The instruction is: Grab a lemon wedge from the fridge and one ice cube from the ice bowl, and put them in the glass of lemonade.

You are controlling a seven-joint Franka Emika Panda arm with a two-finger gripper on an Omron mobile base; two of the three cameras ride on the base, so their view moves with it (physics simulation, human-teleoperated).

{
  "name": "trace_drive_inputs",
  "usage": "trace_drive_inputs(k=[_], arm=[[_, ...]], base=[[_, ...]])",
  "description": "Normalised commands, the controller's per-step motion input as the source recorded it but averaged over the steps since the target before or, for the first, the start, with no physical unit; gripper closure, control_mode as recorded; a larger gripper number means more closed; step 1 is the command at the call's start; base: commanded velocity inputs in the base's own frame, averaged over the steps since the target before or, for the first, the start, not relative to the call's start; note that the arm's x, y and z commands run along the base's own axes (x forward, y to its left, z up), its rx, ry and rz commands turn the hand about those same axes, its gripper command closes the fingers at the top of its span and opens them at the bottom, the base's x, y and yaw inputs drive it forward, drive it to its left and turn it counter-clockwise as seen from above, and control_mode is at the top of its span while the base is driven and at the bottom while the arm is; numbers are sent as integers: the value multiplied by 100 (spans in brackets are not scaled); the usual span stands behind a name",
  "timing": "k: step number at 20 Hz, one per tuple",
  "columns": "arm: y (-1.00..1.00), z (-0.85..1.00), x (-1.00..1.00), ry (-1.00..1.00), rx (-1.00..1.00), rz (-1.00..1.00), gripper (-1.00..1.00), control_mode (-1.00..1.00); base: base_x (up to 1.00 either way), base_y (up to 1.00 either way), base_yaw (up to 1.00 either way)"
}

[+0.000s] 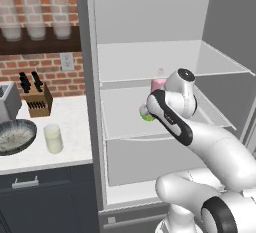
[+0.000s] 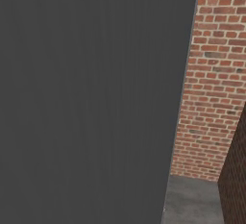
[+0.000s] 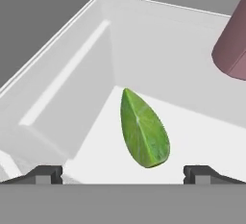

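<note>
The fridge [image 1: 90, 102] is the biggest thing here. It is tall and dark grey outside, and it stands open. Inside it is smooth and white, with flat white shelves [image 1: 130, 114]. In the right base view a flat dark grey panel is very close, and a rough red brick wall [image 2: 211, 88] is beside it.

The white arm [image 1: 215, 152] is round and shiny with dark joints. It reaches into the middle of the fridge.

On the left is a pale, smooth tabletop [image 1: 70, 127]. A wide, round, dark grey ice bowl [image 1: 15, 137] sits on it, with speckled whitish ice inside. Just beside the bowl stands the glass of lemonade [image 1: 53, 138], short, clear and round, with pale liquid in it.

A pink bottle [image 3: 233, 50] with round sides stands on the fridge shelf, near the lemon wedge.

The pincer [image 3: 123, 172] has its two small dark tips far apart, and it holds nothing.

The lemon wedge [image 3: 143, 129] lies on the white shelf, right in front of the pincer, between the two tips but a bit farther in. It is bright green, bumpy and shaped like a leaf. In the hand view its long way runs from the top left down to the lower right. Its pointy end points away from the pincer, and its rounder end is nearer.
</note>
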Motion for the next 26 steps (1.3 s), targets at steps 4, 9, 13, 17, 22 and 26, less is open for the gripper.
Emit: trace_drive_inputs(k=[4,9,13,17,22,26], arm=[[0,-18,23,0,-2,0,-100,-100],[0,-15,21,0,-2,0,-100,-100],[0,-11,20,0,-2,0,-100,-100],[0,-12,21,0,-2,0,-100,-100],[2,0,31,0,-2,0,-100,-100],[3,-3,43,0,-2,0,-100,-100]], base=[[0,0,0],[0,0,0],[0,0,0],[0,0,0],[0,0,0],[0,0,0]])
